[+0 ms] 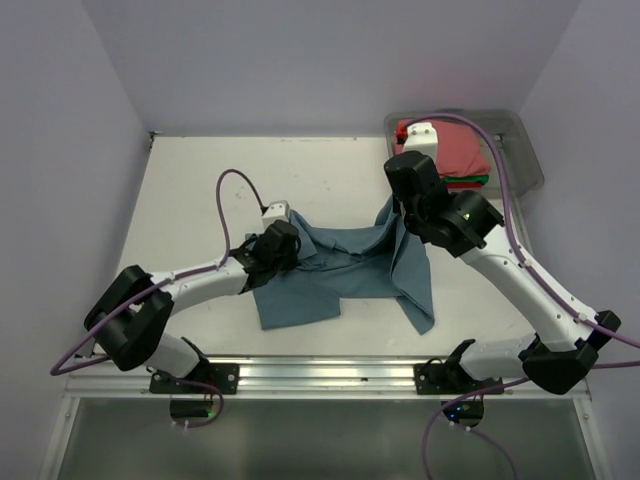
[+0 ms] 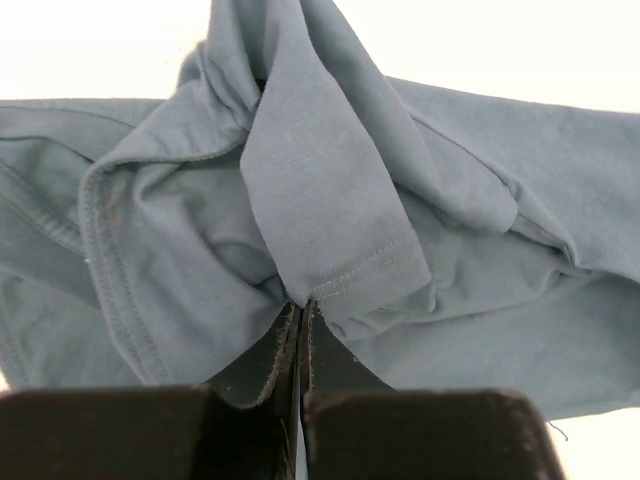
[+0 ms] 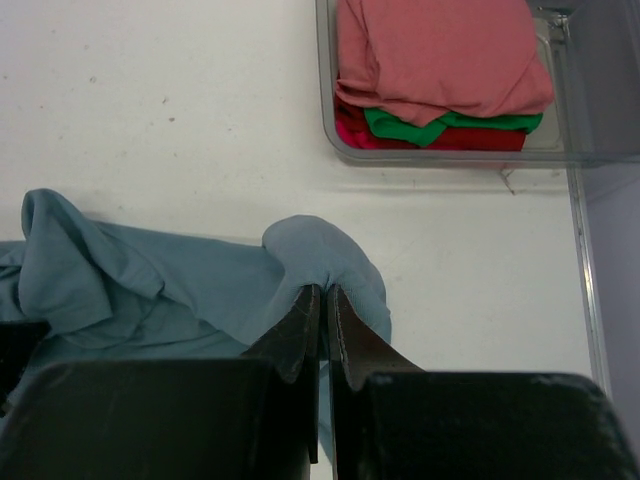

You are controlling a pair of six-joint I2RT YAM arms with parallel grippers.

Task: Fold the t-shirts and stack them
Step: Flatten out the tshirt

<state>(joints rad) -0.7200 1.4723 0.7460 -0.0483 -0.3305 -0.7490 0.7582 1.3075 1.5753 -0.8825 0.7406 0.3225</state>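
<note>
White table [image 1: 200, 180], matte w/ a few faint specks, boxed by pale lilac walls on three sides. A clear bin [image 1: 525, 150] sits at its far-right corner.

Blue tee [image 1: 345, 275] lies rumpled mid-table, on the near-left of the bin, not yet folded. L tool [image 2: 302, 315] is pressed together on a sleeve hem. R tool [image 3: 325, 300] pinches a bunched edge at the tee's end closest to the bin, and that end seems raised.

Likely risks:
- Both grips are thin bites of cloth right at the tips, so too much tension when pulling apart could slip one out & drop the tee in a heap.
- L grip is on a sleeve, not the body hem, so spreading may twist the tee rather than flatten it.
- Cloth hanging under R tool could drag & tuck under.
- R arm works close to the bin. A wide swing might nudge it & upset the pink tee [image 3: 440, 50], green tee [image 3: 455, 124] & red tee [image 3: 480, 140] stacked inside.

Metal rail [image 1: 320, 375] runs along the table edge opposite the bin & carries both arm bases.
</note>
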